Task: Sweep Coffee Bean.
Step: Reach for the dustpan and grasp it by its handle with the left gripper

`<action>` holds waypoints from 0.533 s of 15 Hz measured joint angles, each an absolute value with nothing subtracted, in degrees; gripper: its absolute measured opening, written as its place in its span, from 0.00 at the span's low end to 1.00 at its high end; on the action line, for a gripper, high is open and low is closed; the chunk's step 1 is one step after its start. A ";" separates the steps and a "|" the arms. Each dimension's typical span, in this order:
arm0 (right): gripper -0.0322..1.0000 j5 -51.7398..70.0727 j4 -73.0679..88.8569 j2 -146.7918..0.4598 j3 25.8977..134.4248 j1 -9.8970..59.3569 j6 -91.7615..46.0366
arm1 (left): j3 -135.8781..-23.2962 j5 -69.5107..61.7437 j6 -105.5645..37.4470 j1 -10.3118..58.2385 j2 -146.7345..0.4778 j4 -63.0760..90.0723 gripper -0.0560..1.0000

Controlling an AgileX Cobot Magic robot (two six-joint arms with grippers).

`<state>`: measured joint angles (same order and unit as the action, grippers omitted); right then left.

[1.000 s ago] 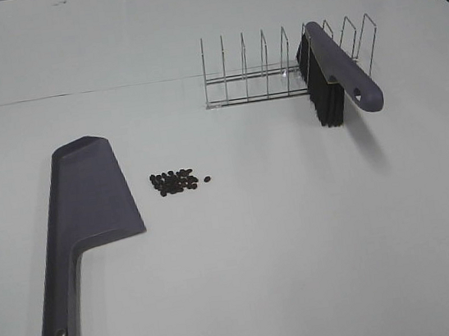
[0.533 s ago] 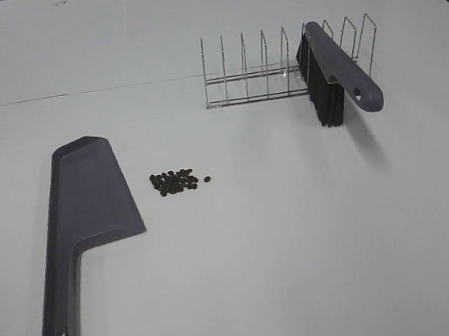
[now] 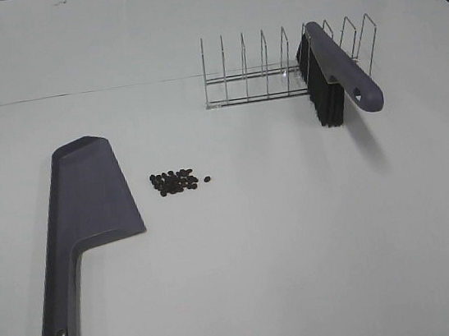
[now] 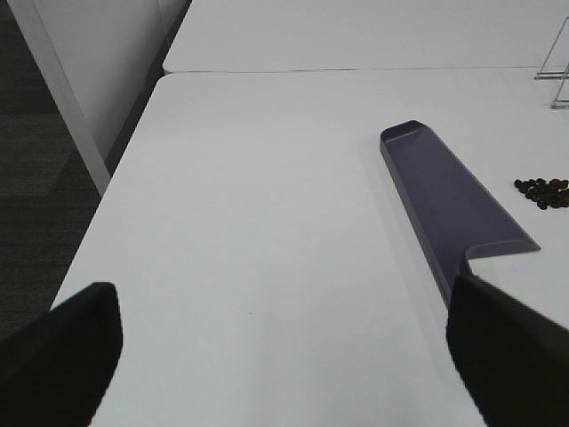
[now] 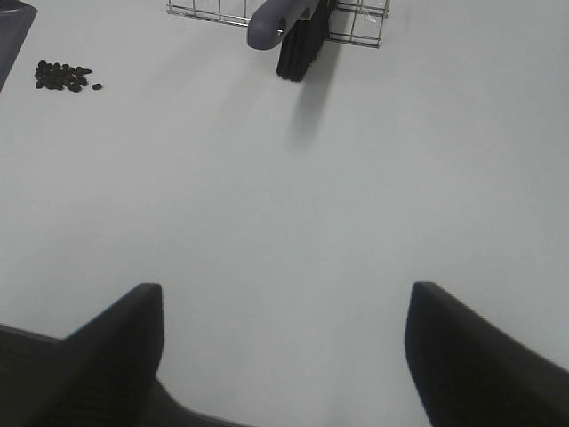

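My left gripper (image 4: 284, 356) and right gripper (image 5: 289, 356) are both hanging wide open, gripping nothing. Beans (image 3: 175, 182) are sitting in a heap just beside the dustpan (image 3: 88, 202). Brush (image 3: 336, 70) is leaning in the rack (image 3: 245, 74). Likely best: right gripping the brush handle squarely and lifting it clear of the wires.

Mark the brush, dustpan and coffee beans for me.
brush (image 3: 341, 67), exterior high view, on its purple back.
dustpan (image 3: 89, 198), exterior high view, on the pan's flat.
coffee beans (image 3: 175, 182), exterior high view, centre of the pile.

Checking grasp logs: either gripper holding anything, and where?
Nothing held: left gripper and right gripper both open, empty; brush sits in rack, dustpan on table.
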<state>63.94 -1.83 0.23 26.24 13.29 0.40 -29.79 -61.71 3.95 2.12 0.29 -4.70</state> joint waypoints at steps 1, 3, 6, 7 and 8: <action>0.73 63.94 -1.83 0.23 26.24 13.29 0.40 | -29.79 -61.71 3.95 2.12 -0.57 -4.70 0.91; 0.73 63.94 -1.83 0.23 26.24 13.29 0.40 | -29.79 -61.71 3.95 2.12 -3.38 -4.70 0.91; 0.73 63.94 -1.83 0.23 26.24 13.29 0.40 | -29.79 -61.65 3.95 2.12 -11.75 -4.70 0.91; 0.73 63.94 -1.83 0.23 26.18 13.29 0.40 | -29.74 -61.65 3.95 2.12 -15.41 -4.70 0.91; 0.73 63.94 -1.83 0.23 26.18 13.29 0.40 | -29.74 -61.65 3.95 2.12 -18.85 -4.70 0.91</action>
